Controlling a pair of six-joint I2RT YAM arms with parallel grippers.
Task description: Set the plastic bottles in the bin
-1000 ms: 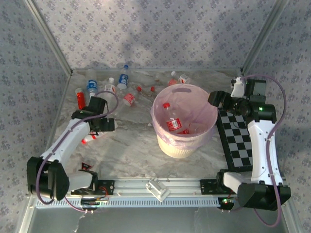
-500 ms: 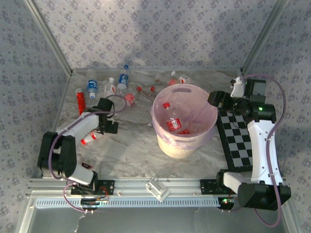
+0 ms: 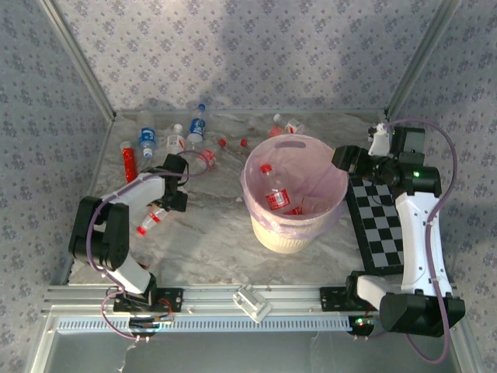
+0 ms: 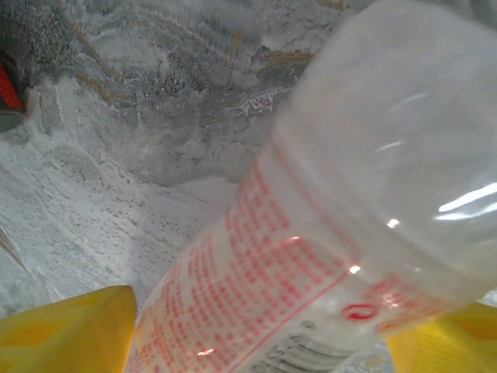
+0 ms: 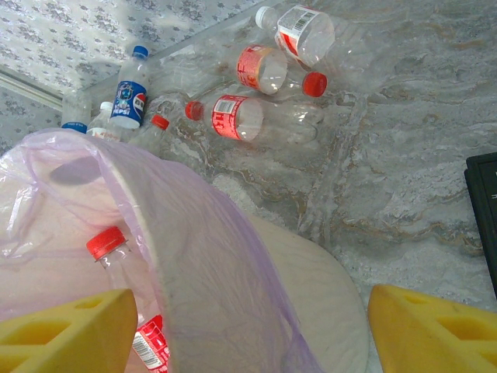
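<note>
- Red-label bottle (image 4: 311, 256) lies on the table (image 4: 116, 194), at 9 o'clock from the bin (image 3: 289, 233).
- Left gripper (image 4: 256, 338) straddles it; the bottle isn't clamped yet, but in this close blurry view I can't tell if the gripper's closing.
- I'd squeeze on the label band, not the curved shoulder, then lift clear of the rim.
- Right gripper (image 5: 252, 326) spread, empty, at the bin's 2 o'clock.
</note>
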